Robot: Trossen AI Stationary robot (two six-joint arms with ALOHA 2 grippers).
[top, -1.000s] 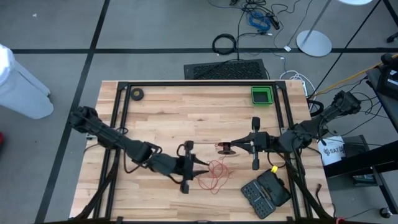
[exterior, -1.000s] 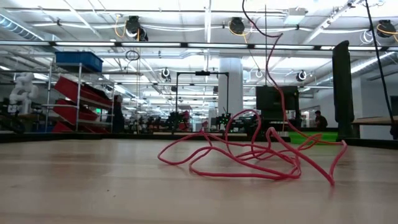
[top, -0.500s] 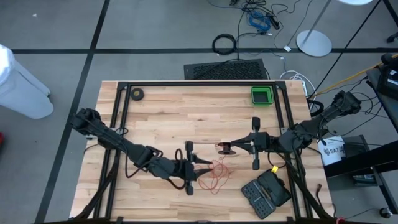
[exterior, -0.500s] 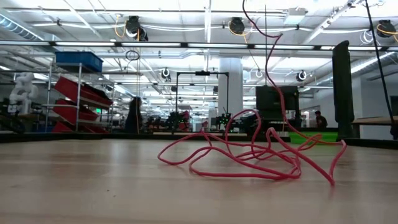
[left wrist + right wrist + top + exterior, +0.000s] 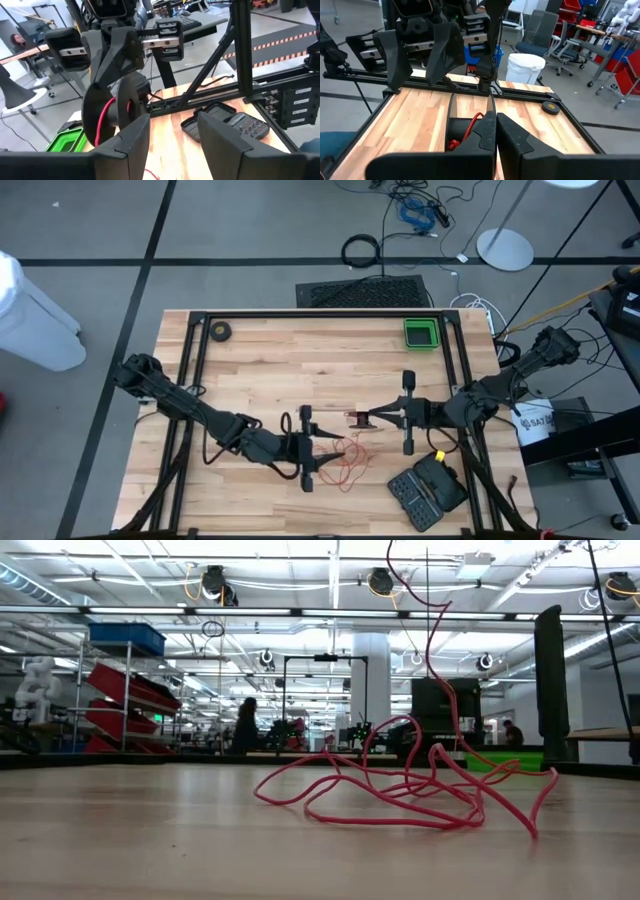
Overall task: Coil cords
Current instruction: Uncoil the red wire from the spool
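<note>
We see the left pincer [image 5: 322,452] high over the near middle of the wooden bench [image 5: 260,370], its two fingers standing apart with nothing between them. Just beside and under it lies the loose red cord [image 5: 345,460], a tangled heap of loops on the bench surface. In the low view the same cord [image 5: 400,790] sprawls across the wood, and one strand rises from the heap straight up out of the picture.

The right pincer [image 5: 372,418] reaches in from the right side toward the middle of the bench. Its fingers are pressed together on the black reel [image 5: 358,419], which it holds up off the bench, just to the far right of the tangle. In the right wrist view the reel [image 5: 454,125] sits right ahead of the closed fingers [image 5: 485,135], with a red strand running into it. In the left wrist view the reel [image 5: 100,120] faces the left pincer's parted fingers [image 5: 130,145], red cord showing on its hub.

Elsewhere on the bench we note a green tray [image 5: 420,333] at the far right, a small black roll [image 5: 220,332] at the far left, and a dark tool case [image 5: 427,490] at the near right corner.
</note>
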